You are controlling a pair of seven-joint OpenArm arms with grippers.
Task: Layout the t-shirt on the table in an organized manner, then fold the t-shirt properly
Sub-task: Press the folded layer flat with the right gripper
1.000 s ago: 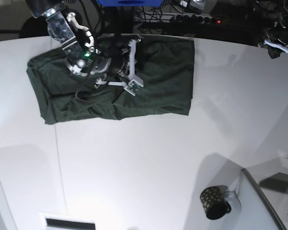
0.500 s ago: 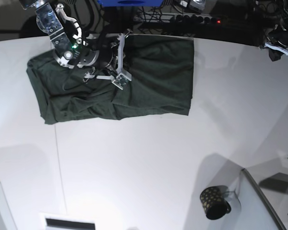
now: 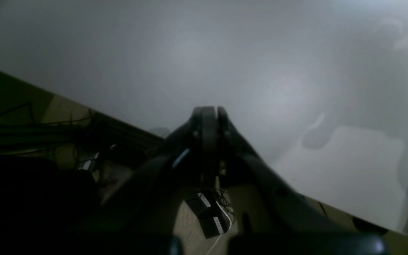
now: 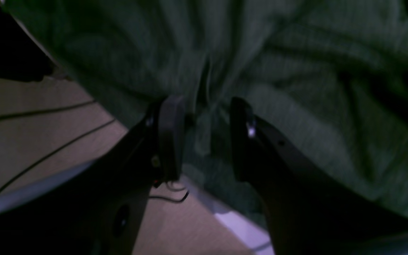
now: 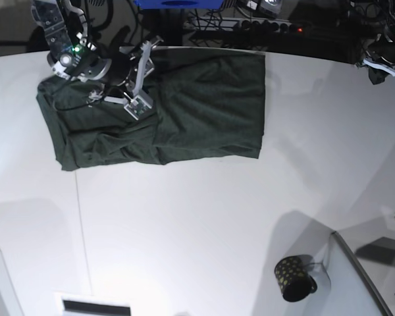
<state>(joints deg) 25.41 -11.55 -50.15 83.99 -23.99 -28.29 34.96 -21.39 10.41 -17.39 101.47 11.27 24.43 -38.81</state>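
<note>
2 arms share a wide white table [image 5: 204,224] with a curved far edge, and a thin dark seam line [image 5: 81,224] runs down the tabletop toward the near edge. The t-shirt [image 5: 184,112] lies on the far part of the table, a dark green, roughly rectangular spread with wrinkles along its near side and its far hem reaching the table's rim.

The right gripper [image 4: 204,120] hangs over the shirt's far edge. In the right wrist view its jaws stand parted, with a bunched ridge of green cloth lying in the gap between them; the cloth is not pinched. Ahead of the jaws the shirt fills the view in soft folds. Behind and below them show the table's pale rim and a tan floor [image 4: 34,141] crossed by thin black cables [image 4: 44,156].

The left gripper [image 3: 209,117] sits at the far side of the table, well apart from the shirt. Its jaws are clenched together on nothing. Ahead of them stretches bare, hazy tabletop; behind them the table edge drops to a dark area with cables and a small black device [image 3: 209,217] on the floor.

Near the table's front corner a small dark dotted mug [image 5: 293,278] stands just beside a grey tray-like panel [image 5: 355,283]. Behind the table the room is dark, with a power strip [image 5: 266,26] and tangled wiring
</note>
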